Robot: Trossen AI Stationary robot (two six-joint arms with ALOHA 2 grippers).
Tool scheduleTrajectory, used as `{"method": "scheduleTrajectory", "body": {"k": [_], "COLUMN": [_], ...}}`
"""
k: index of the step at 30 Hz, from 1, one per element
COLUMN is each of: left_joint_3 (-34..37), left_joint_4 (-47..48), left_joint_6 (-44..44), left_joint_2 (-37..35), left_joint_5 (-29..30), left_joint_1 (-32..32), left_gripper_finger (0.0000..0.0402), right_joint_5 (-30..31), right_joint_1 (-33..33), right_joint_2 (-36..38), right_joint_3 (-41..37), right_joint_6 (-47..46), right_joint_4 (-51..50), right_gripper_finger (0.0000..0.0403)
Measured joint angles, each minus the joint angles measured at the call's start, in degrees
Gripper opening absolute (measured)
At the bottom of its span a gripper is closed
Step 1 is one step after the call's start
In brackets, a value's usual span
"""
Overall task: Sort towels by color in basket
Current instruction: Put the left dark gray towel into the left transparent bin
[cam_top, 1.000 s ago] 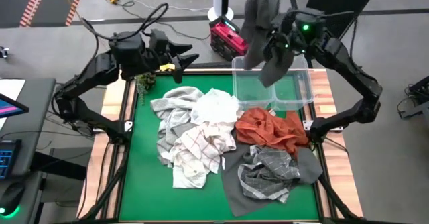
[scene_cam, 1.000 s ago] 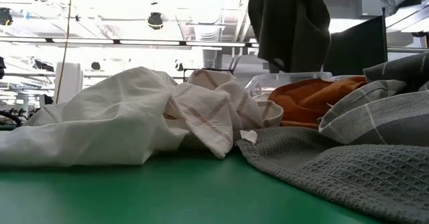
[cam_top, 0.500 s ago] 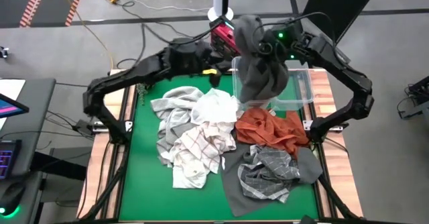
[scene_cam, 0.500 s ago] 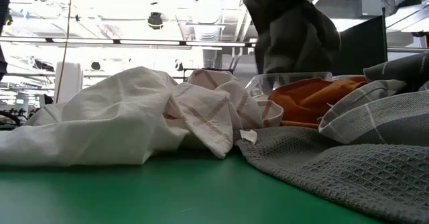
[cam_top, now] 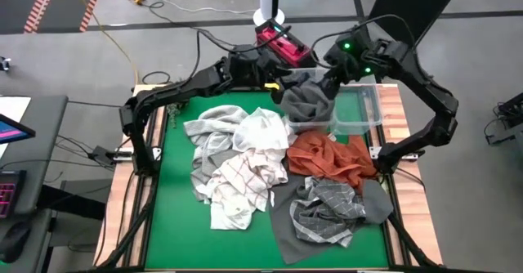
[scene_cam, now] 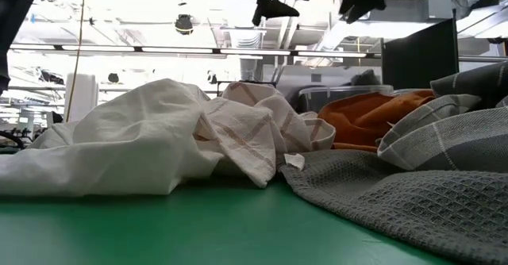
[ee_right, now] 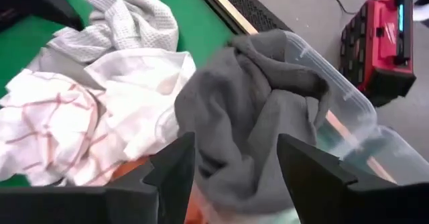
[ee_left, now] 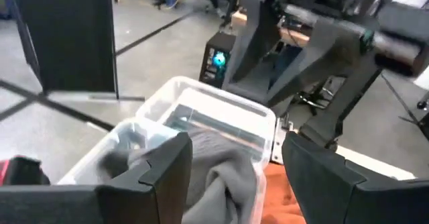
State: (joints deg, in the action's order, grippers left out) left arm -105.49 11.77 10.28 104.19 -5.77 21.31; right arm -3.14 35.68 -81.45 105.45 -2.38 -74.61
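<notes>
From above, the dark grey towel (cam_top: 308, 101) lies bunched in the near-left end of the clear bin (cam_top: 359, 114), behind its near rim. The right pincer (cam_top: 333, 75) hangs just above it; the left pincer (cam_top: 274, 77) reaches in from the other side, about as near. The rust-orange towel (cam_top: 331, 157) lies just in front of the bin, closer to the right arm, its long axis running across the counter.

From counter height, the white towel (scene_cam: 119, 146) and the checked towel (scene_cam: 254, 130) fill the foreground, and both pincers hang overhead.

The left wrist view shows the left pincer's fingers (ee_left: 151, 174) spread apart, empty, with the grey towel between and below them.

The right wrist view shows the right pincer's fingers (ee_right: 171, 167) likewise parted, the towel released beneath them.
</notes>
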Motion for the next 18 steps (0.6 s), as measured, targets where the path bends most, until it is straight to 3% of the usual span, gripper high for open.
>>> {"method": "scheduleTrajectory", "body": {"k": [6, 11, 18], "left_joint_3": [-0.15, -2.14, -12.78], "left_joint_4": [-5.88, -5.43, 4.83], "left_joint_6": [2.04, 3.55, 0.12], "left_joint_2": [5.62, 11.05, 19.89], "left_joint_5": [-6.75, -4.12, -1.69], "left_joint_1": [-1.12, -1.10, -0.64], "left_gripper_finger": [0.0219, 0.0219, 0.0219], "right_joint_5": [0.05, 0.03, 0.07], "right_joint_1": [-0.29, -2.14, -6.48], "right_joint_2": [0.85, 3.40, 4.59], "right_joint_3": [9.99, 12.65, 12.38], "right_joint_6": [-0.83, -0.84, 2.56], "right_joint_4": [-10.01, -11.39, -12.08], "right_gripper_finger": [0.0239, 0.0240, 0.0240]}}
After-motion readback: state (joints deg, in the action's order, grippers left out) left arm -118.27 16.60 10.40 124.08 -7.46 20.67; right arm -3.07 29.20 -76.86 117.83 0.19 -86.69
